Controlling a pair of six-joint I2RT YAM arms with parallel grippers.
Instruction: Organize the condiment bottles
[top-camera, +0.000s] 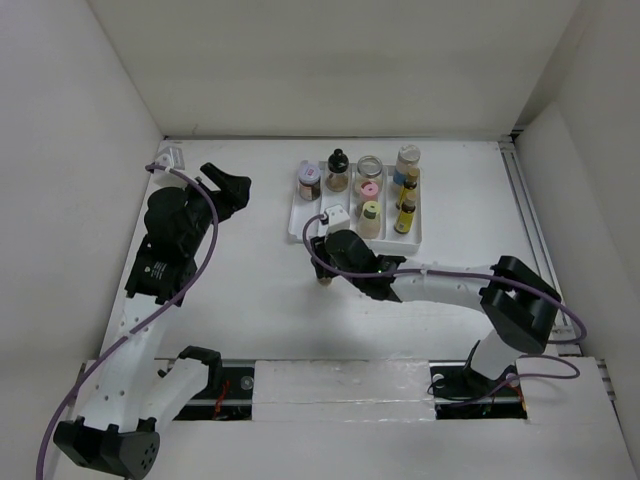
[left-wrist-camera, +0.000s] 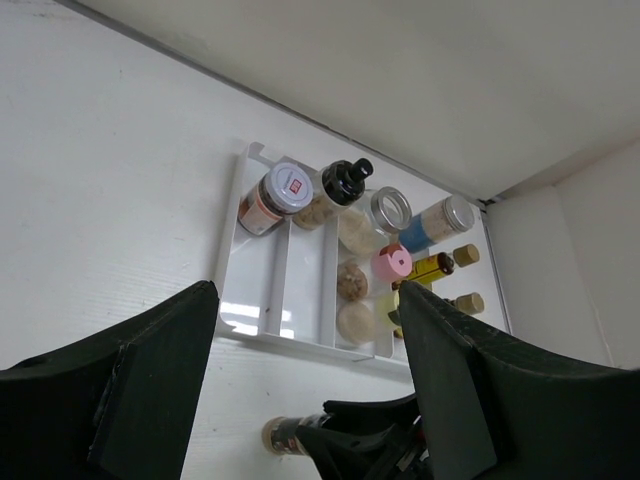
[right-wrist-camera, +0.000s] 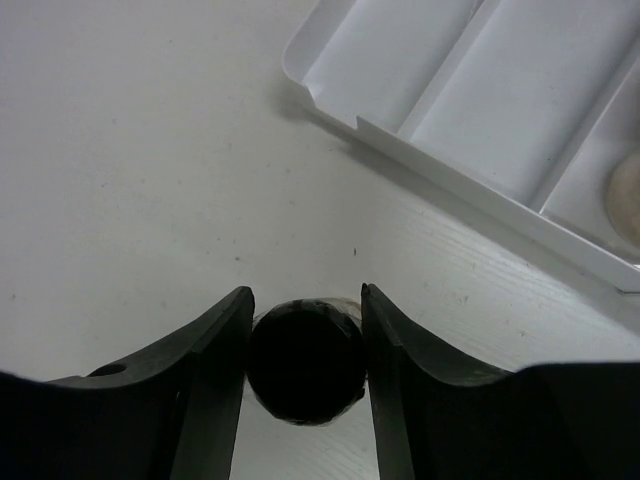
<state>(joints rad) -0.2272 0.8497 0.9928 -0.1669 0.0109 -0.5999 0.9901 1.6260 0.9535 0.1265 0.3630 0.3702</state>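
My right gripper (top-camera: 327, 272) (right-wrist-camera: 305, 292) is shut on the dark cap of a small condiment bottle (right-wrist-camera: 305, 365) (top-camera: 325, 281). It holds the bottle just in front of the near-left corner of the white tray (top-camera: 312, 216) (right-wrist-camera: 470, 90). The bottle's tan base also shows in the left wrist view (left-wrist-camera: 272, 433). In the tray stand a brown jar (top-camera: 309, 180), a dark-capped bottle (top-camera: 337, 170), a clear-lidded jar (top-camera: 369, 167), a blue-labelled bottle (top-camera: 406, 160), pink-topped (top-camera: 368, 188) and yellow-green-topped (top-camera: 370, 212) jars, and two slim yellow bottles (top-camera: 405, 213). My left gripper (top-camera: 232, 185) (left-wrist-camera: 305, 295) is open and empty, left of the tray.
White walls close in the table at the back and both sides. A metal rail (top-camera: 525, 210) runs along the right edge. A white foam strip (top-camera: 340, 385) lies along the front between the arm bases. My white left wrist camera is near the back left corner.
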